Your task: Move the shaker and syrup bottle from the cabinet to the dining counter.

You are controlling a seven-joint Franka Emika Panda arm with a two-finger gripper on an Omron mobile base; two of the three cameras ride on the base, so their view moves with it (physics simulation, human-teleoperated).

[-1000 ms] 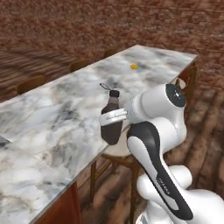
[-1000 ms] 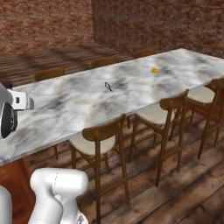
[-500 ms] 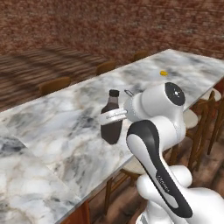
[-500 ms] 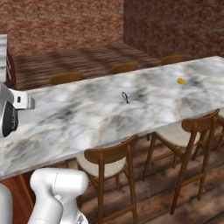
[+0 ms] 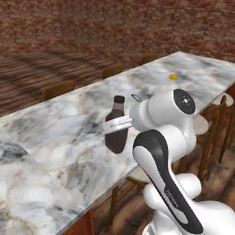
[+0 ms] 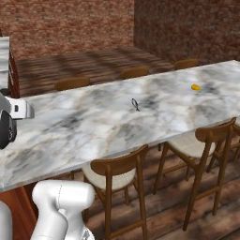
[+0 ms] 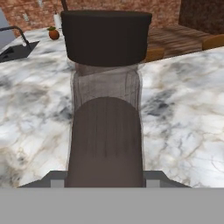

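a home kitchen's dining area: a long marble dining counter point(image 6: 117, 122) lined with wooden chairs point(image 6: 123, 180), brick walls point(image 5: 92, 23), a wood plank floor point(image 6: 84, 63), and a sink point(image 7: 15, 46) at the far end.

Syrup bottle point(image 5: 116, 126) upright above the dining counter point(image 5: 59, 133), near its robot-side edge. Chairs point(image 6: 123, 176) along both long sides. Small fruit point(image 6: 195, 87) on counter far right; small ring-shaped item point(image 6: 135, 104) mid-counter between them.

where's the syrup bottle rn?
In the gripper, held upright over the near part of the dining counter; the left base view shows the syrup bottle just left of the arm.
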